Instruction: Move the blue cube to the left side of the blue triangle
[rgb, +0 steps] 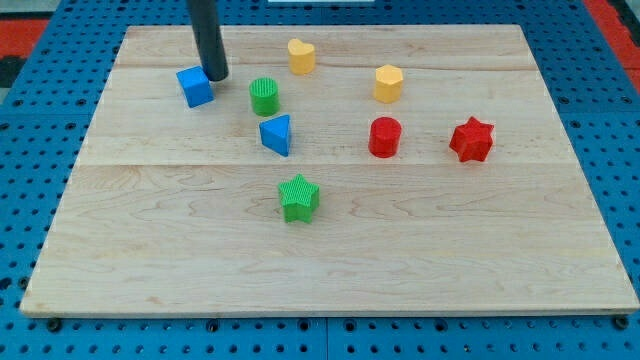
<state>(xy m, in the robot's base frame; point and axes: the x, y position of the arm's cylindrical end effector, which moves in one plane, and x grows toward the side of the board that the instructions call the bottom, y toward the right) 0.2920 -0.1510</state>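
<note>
Camera view first, nearest edge: a green star (299, 197) sits alone low on the wooden board (330, 270). Further up, the blue triangle (277, 134), one corner pointing to the view's left. Level with it to the view's right, a red cylinder (384, 136) and a red star (472, 139). Beyond, a green cylinder (264, 96), and the blue cube (195, 86) up-left of the triangle, slightly skewed, glossy. The dark rod drops near-vertical from the view's top; its tip (216, 77) touches the cube's upper right edge. No claw here, just rod. Farthest: two yellow blocks (301, 56) (388, 83).
</note>
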